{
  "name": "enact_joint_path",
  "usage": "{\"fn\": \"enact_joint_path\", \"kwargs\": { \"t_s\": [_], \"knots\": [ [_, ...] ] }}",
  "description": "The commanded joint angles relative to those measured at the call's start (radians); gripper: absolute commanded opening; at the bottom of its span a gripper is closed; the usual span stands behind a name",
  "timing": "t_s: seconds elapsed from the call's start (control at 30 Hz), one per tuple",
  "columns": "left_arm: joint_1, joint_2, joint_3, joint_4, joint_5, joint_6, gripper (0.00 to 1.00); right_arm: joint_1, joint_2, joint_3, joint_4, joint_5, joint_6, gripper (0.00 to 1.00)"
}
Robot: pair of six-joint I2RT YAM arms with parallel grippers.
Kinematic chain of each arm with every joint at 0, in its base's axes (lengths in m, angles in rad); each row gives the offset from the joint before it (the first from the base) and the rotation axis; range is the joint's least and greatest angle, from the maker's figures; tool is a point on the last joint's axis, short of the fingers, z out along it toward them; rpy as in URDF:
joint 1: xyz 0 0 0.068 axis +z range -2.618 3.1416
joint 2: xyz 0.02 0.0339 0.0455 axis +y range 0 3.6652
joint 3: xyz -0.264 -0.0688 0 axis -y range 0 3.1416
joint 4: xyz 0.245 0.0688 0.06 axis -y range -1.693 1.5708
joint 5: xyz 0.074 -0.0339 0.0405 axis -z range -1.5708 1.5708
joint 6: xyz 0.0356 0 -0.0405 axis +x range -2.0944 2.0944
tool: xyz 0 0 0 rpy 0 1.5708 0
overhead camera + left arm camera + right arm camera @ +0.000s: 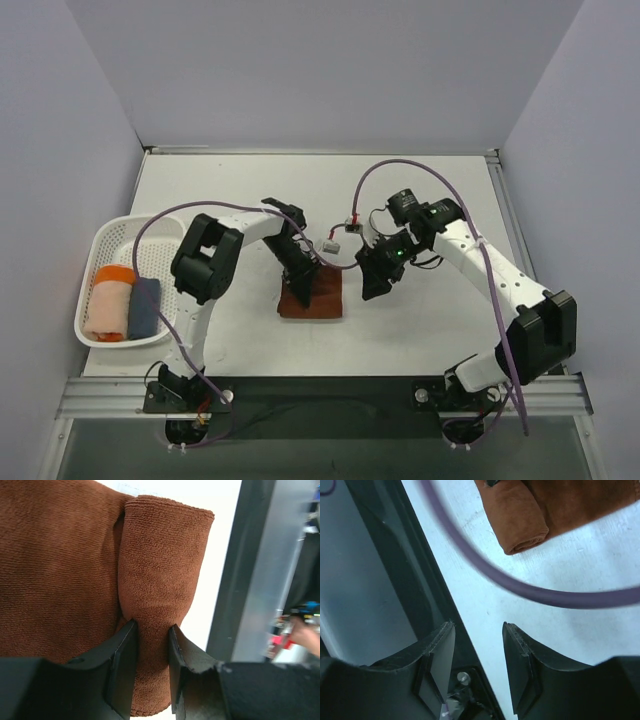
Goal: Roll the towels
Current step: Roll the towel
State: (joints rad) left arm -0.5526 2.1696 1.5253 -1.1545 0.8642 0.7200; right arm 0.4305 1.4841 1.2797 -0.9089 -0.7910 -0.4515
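Top external view: three of the four towels look finished, since the peach towel, the orange towel (108, 300) and the slate-blue towel (145, 308) lie rolled in the white lattice basket (100, 238) at the left edge of the surface (420, 200). The rust-brown towel (318, 300) lies near the middle of the surface, closer to the near edge, and is only partly done. The left wrist view shows a tight roll (160, 570) along one side, seemingly the side toward the near edge, with a broad flat stretch beside it. The left end effector (152, 630) is clamped across that roll, one finger on each flank. The right end effector (477, 630) hangs just right of the towel over bare surface, fingers apart and holding nothing. By my judgement, what remains is rolling up the flat part and likely putting it in the basket. No brand, label or writing is readable, and I cannot make out the towel's tag.
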Motion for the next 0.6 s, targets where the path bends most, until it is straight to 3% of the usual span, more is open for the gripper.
{"fn": "enact_joint_path", "kwargs": {
  "t_s": [0.0,0.13,0.23,0.37,0.57],
  "knots": [
    [0.019,0.131,0.025,-0.048,-0.198,0.104,0.31,0.072,-0.080,-0.058,0.131,0.126,0.031,0.43],
    [0.019,0.191,0.047,-0.066,-0.198,0.111,0.32,0.259,-0.096,-0.111,0.235,0.326,0.020,0.45],
    [0.020,0.220,0.065,-0.093,-0.203,0.116,0.34,0.396,-0.065,-0.131,0.313,0.479,-0.001,0.54],
    [0.020,0.226,0.079,-0.097,-0.200,0.114,0.35,0.482,0.010,-0.161,0.444,0.588,-0.033,0.67],
    [0.022,0.240,0.090,-0.108,-0.198,0.119,0.39,0.550,0.109,-0.181,0.590,0.639,-0.096,0.69]
  ]
}}
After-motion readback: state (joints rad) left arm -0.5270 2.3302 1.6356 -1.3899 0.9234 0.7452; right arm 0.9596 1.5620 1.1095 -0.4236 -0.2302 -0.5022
